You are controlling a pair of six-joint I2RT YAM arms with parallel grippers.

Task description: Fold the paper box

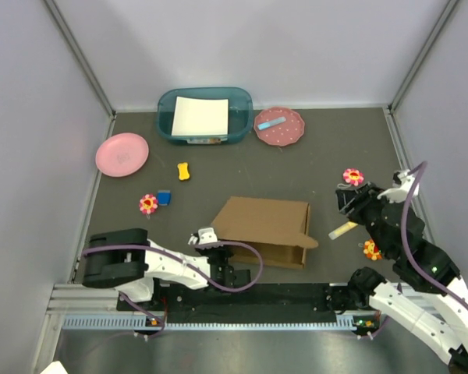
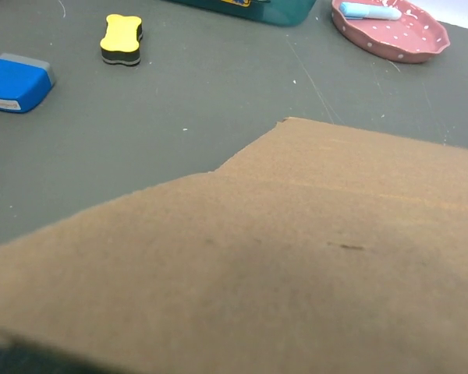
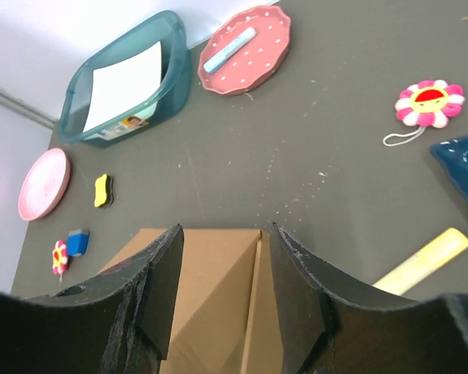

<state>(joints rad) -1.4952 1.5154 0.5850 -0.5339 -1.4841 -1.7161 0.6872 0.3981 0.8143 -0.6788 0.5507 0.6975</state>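
The paper box (image 1: 265, 230), a shallow brown cardboard mailer, lies near the middle of the table with a rounded tab sticking out at its right end. My left gripper (image 1: 205, 235) is low at the box's left corner. In the left wrist view the cardboard (image 2: 296, 257) fills the lower frame and hides the fingers, so I cannot tell whether anything is held. My right gripper (image 1: 347, 199) hangs to the right of the box. In the right wrist view the right gripper (image 3: 225, 227) is open with an empty gap, and the box (image 3: 218, 296) lies beyond it.
A teal bin (image 1: 204, 115) with a white sheet stands at the back, between a pink plate (image 1: 122, 153) and a red dotted plate (image 1: 279, 126). A yellow eraser (image 1: 183, 171), blue eraser (image 1: 164, 198), flower toys (image 1: 147, 204) (image 1: 352, 176) and a yellow stick (image 1: 343, 231) lie around.
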